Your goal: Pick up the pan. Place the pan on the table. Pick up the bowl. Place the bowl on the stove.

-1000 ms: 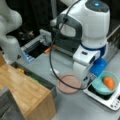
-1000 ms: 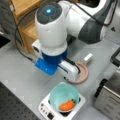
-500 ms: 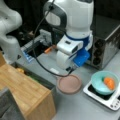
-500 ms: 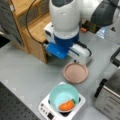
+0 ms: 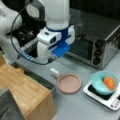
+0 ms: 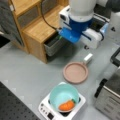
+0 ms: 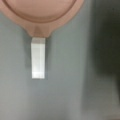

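The pinkish-brown pan (image 5: 69,83) (image 6: 75,72) lies flat on the grey table (image 5: 75,107) (image 6: 30,70), its white handle (image 5: 54,72) (image 6: 88,58) pointing toward the arm. In the wrist view the pan (image 7: 40,10) fills the top and its handle (image 7: 38,57) runs straight down; no fingers show there. The gripper (image 5: 55,57) (image 6: 72,40) hangs above the handle, apart from it and holding nothing. The teal bowl (image 5: 100,83) (image 6: 62,95) sits on the white stove (image 5: 100,98) (image 6: 47,108) with an orange object (image 5: 109,83) (image 6: 65,105) inside.
A steel toaster oven (image 5: 100,45) (image 6: 110,97) stands behind the stove. A light wooden block (image 5: 22,85) (image 6: 37,27) borders the table beside the pan, with a dark open drawer (image 6: 53,45) under the arm.
The gripper has risen a little, already clear of the pan's handle, and moved across toward it. The pan stays flat on the table; bowl and stove have not moved.
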